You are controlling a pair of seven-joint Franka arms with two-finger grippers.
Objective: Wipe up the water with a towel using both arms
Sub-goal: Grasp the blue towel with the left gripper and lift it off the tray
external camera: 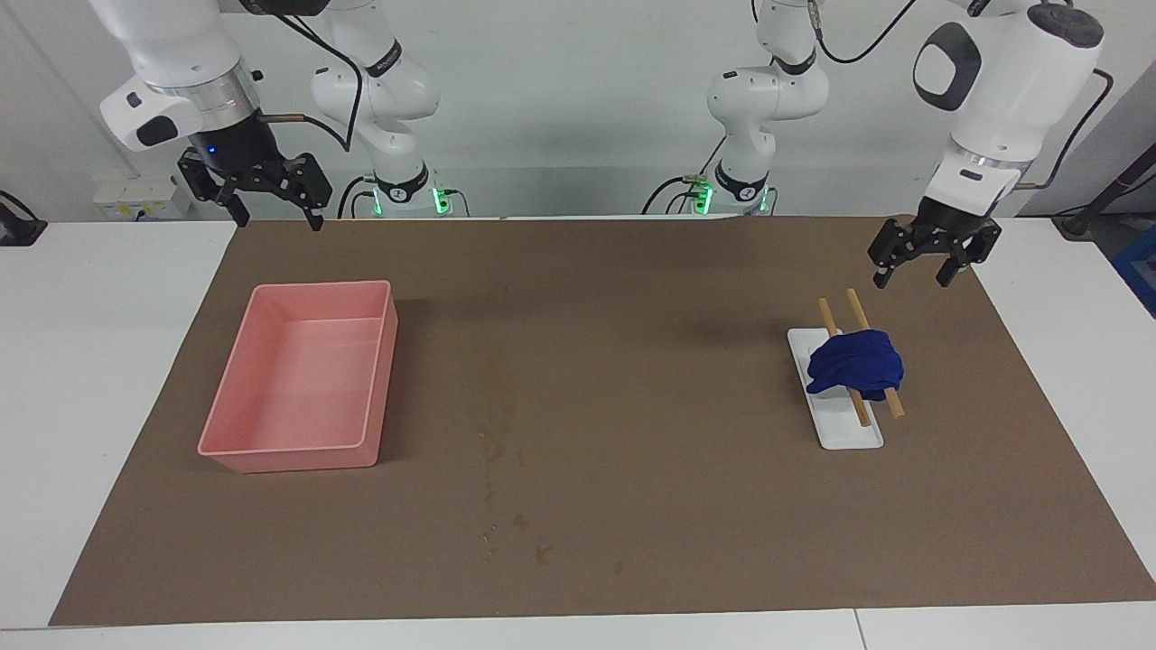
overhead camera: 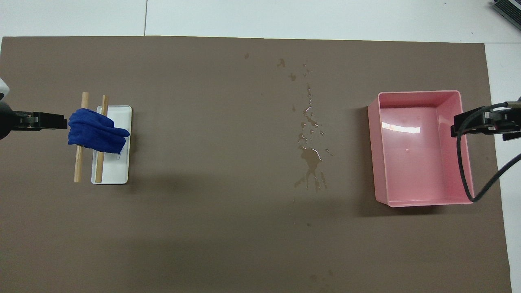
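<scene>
A dark blue towel lies bunched over two wooden sticks on a small white tray; it also shows in the overhead view. A trail of water lies on the brown mat mid-table, faint in the facing view. My left gripper is open and empty, up in the air over the mat beside the sticks' ends, apart from the towel; it also shows in the overhead view. My right gripper is open and waits high over the mat's edge by the pink bin.
A pink empty bin stands toward the right arm's end of the table; it also shows in the overhead view. The brown mat covers most of the white table. A black cable hangs over the bin's edge.
</scene>
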